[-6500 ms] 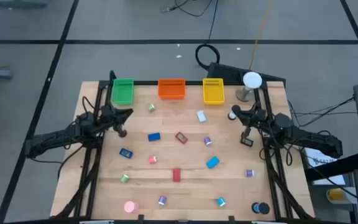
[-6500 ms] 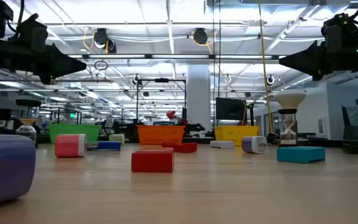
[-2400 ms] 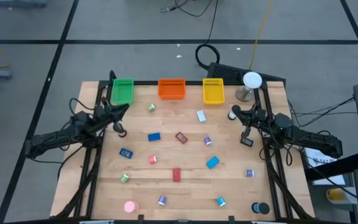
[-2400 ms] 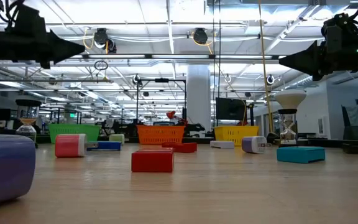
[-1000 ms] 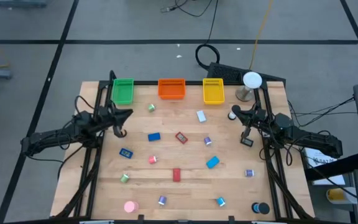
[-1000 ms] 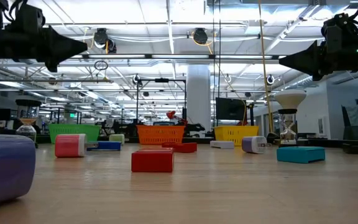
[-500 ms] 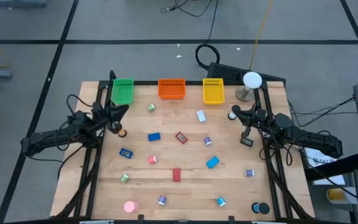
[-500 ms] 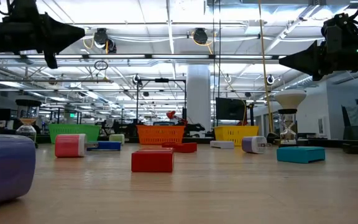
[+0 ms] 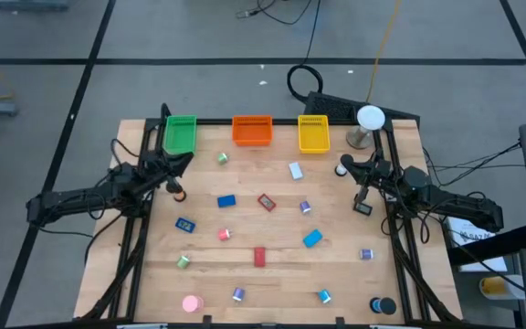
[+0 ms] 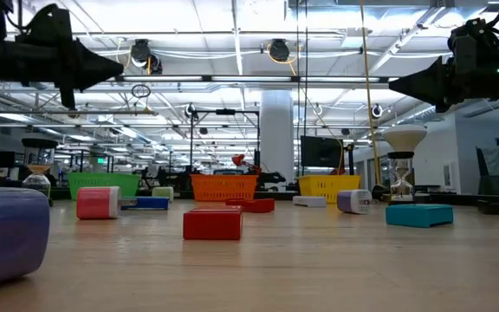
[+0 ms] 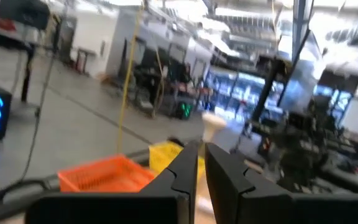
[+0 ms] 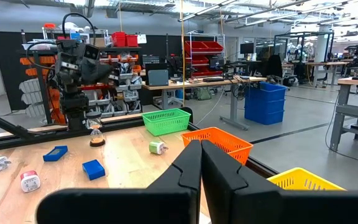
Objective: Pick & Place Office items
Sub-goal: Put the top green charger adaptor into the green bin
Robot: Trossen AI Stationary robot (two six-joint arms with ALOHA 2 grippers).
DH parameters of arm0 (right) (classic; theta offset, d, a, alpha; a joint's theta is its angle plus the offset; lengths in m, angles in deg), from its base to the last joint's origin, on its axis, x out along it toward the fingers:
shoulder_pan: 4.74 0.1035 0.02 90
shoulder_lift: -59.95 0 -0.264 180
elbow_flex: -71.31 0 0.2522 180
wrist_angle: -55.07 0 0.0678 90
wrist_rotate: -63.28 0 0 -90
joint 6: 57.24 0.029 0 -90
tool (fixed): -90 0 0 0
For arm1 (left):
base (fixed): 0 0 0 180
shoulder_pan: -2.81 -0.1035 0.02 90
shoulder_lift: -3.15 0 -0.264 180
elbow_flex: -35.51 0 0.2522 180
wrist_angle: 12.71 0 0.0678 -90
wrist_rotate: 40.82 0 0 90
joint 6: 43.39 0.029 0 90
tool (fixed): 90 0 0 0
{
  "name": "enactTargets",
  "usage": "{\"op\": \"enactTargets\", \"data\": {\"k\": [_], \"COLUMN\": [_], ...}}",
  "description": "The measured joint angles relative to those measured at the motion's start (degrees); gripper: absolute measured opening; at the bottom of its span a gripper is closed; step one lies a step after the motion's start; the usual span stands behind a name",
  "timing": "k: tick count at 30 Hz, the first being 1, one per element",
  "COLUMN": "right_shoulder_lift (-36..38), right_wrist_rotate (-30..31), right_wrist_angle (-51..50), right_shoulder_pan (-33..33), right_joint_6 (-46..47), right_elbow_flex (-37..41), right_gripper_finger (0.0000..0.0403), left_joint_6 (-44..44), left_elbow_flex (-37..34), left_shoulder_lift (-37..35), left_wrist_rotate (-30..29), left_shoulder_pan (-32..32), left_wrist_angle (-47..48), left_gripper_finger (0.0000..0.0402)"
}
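The office items lie scattered on the wooden table: a blue block (image 9: 226, 201), a red block (image 9: 259, 258), a pink roll (image 9: 192, 303), a light-blue piece (image 9: 312, 238), a white piece (image 9: 295, 170) and other tiny ones. My left gripper (image 9: 186, 159) hovers shut above the table's left side, near the green tray (image 9: 180, 133), pointing about level toward the right. My right gripper (image 9: 340, 167) hovers shut above the right side, pointing left. Neither gripper touches anything. In the low view both grippers (image 10: 119, 65) (image 10: 392, 85) stand high to either side of the red block (image 10: 212, 223).
An orange tray (image 9: 252, 130) and a yellow tray (image 9: 313, 133) stand beside the green one along the far edge. A white ball on a stand (image 9: 369, 119) is at the far right corner. A dark round piece lies at the near right corner.
My left gripper has rolled about the line it points along. Its tip rose a little, staying near the green tray. The right arm and the items have kept still.
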Motion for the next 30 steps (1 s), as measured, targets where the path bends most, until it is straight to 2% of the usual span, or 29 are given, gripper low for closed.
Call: {"op": "enactTargets", "data": {"k": [3,7,12,21,30], "right_shoulder_lift": [0.0,0.0,0.0,0.0,0.0], "right_wrist_rotate": [0.0,0.0,0.0,0.0,0.0], "right_wrist_angle": [0.0,0.0,0.0,0.0,0.0], "right_shoulder_pan": [0.0,0.0,0.0,0.0,0.0], "right_joint_6": [0.0,0.0,0.0,0.0,0.0], "right_elbow_flex": [0.0,0.0,0.0,0.0,0.0], "right_gripper_finger": [0.0004,0.0004,0.0004,0.0004,0.0004], "left_joint_6": [0.2,2.2,3.2,4.5,0.5], "left_elbow_flex": [0.0,0.0,1.4,14.7,22.3], "left_shoulder_lift": [3.9,9.0,13.8,23.9,32.3], "left_wrist_rotate": [-1.4,-4.8,-6.3,-8.1,-6.8], "left_shoulder_pan": [1.0,2.3,3.2,3.9,3.9], "left_wrist_angle": [-1.2,-5.6,-8.3,4.0,3.1], "left_gripper_finger": [0.0006,0.0006,0.0005,0.0005,0.0016]}}
